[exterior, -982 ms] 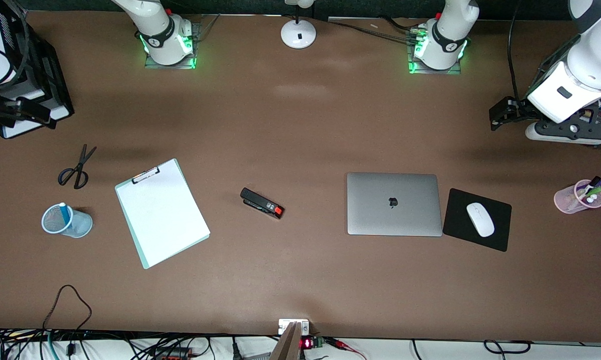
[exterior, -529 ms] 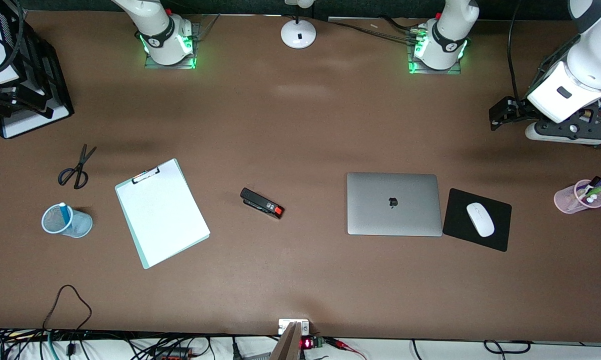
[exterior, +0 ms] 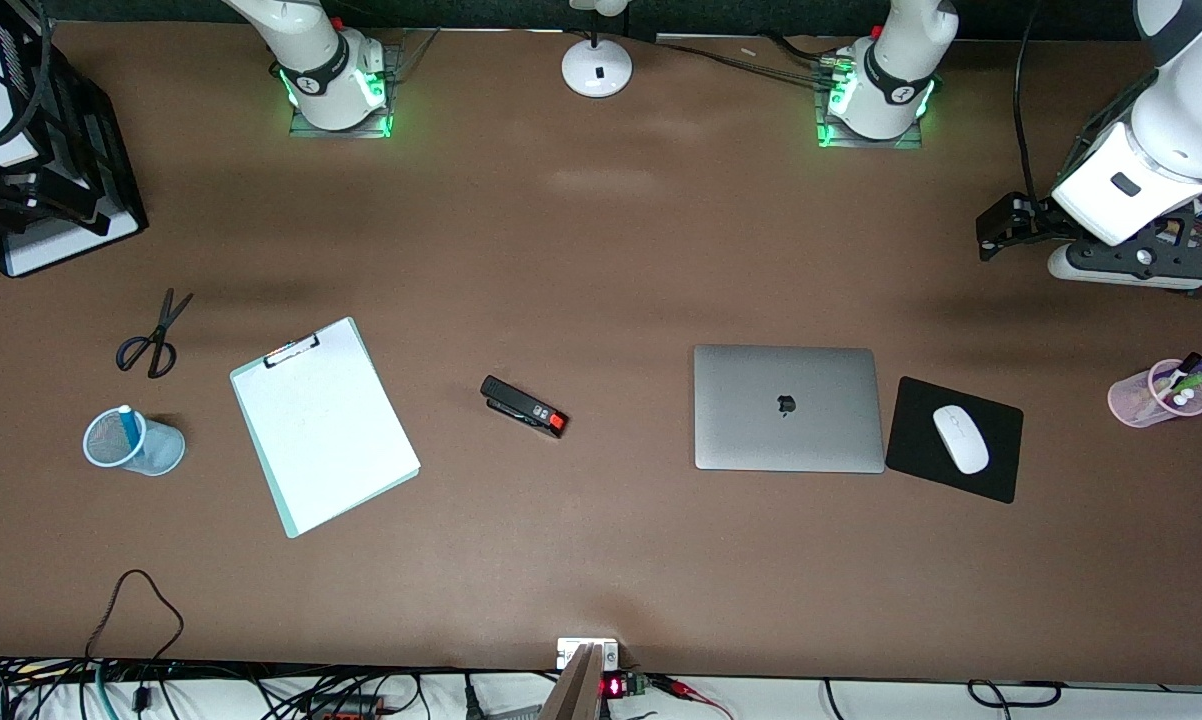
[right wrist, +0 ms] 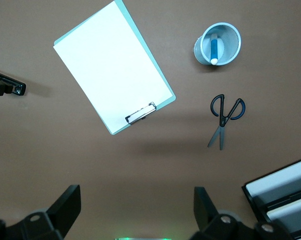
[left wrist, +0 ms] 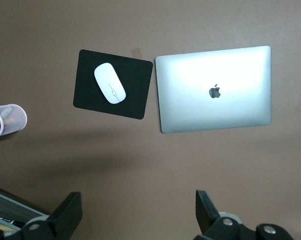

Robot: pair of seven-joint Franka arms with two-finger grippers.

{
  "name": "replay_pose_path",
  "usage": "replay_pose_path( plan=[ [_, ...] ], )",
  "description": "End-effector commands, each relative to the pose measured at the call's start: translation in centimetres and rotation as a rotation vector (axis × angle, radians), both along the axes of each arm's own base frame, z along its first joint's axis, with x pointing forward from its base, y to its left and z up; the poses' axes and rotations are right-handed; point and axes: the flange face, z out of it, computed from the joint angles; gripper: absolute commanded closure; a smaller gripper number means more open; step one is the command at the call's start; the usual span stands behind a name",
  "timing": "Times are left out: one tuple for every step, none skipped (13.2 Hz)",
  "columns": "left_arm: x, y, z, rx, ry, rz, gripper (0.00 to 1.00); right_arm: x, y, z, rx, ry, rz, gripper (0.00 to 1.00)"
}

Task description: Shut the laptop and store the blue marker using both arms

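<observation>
At the right arm's end of the desk [exterior: 601, 250], the right end effector [right wrist: 135, 210] hangs in the air beside a black paper tray [exterior: 111, 190], its two fingers spread wide with nothing between them. Nearer the front camera lie the scissors [exterior: 151, 335], and nearer again stands a pale blue mesh cup [exterior: 156, 455]. The blue marker [exterior: 127, 425] stands inside this cup, white end up, leaning on the wall. Beside the cup lies a clipboard [exterior: 323, 425] with white paper, set at a slant, its clip toward the robots. Around mid-desk lies a black stapler [exterior: 523, 406] with an orange-red tip. A white round lamp base [exterior: 597, 68] sits between the two arm bases.

Toward the left arm's end lies the laptop [exterior: 787, 408], lid shut flat, logo facing up. Just beside it is a black mouse pad [exterior: 921, 450] with a white mouse [exterior: 960, 439] on it. Well apart from the pad stands a pink cup [exterior: 1136, 400] holding pens. The left end effector [left wrist: 138, 215] hangs above that end of the desk, fingers wide apart and empty
</observation>
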Motion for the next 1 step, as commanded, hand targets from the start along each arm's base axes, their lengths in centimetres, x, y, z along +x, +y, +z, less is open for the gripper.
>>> replay_pose_path(
  plan=[
    [0.42, 0.19, 0.53, 0.015, 0.002, -0.010, 0.00, -0.76, 0.31, 0.61, -0.016, 0.001, -0.006, 0.00]
  ],
)
